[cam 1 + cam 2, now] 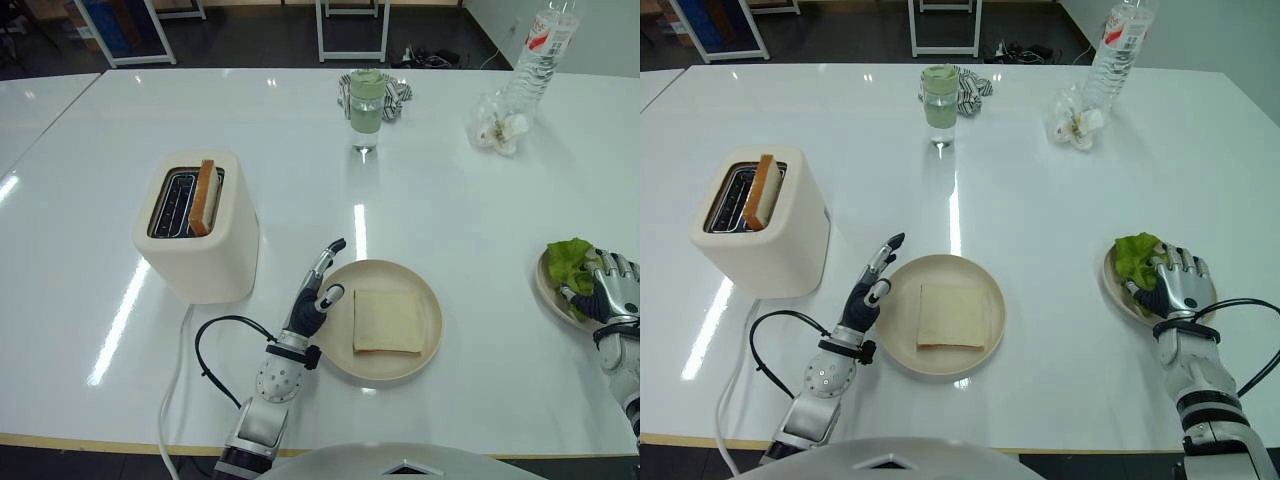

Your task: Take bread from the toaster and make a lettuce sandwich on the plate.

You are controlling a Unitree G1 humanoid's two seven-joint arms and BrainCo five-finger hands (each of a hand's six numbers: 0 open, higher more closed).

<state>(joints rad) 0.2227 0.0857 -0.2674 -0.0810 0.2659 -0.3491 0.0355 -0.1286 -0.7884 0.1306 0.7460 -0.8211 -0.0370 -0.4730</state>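
My left hand [868, 295]: fingers stretched out, holding nothing, just beside the left rim of the plate [940, 268].
My right hand [1175, 285]: on the small dish [1114, 294], against the lettuce [1135, 257]; I cannot tell whether it grips the leaf.
Plate: near the table's front edge, about midway, with one bread slice [952, 317] lying flat on it.
Small dish: toward the right end of the front edge.
Toaster [770, 245]: left of the plate, with a second slice [762, 190] standing upright in one slot.
Far edge: a jar [939, 100] and a bottle [1118, 40].
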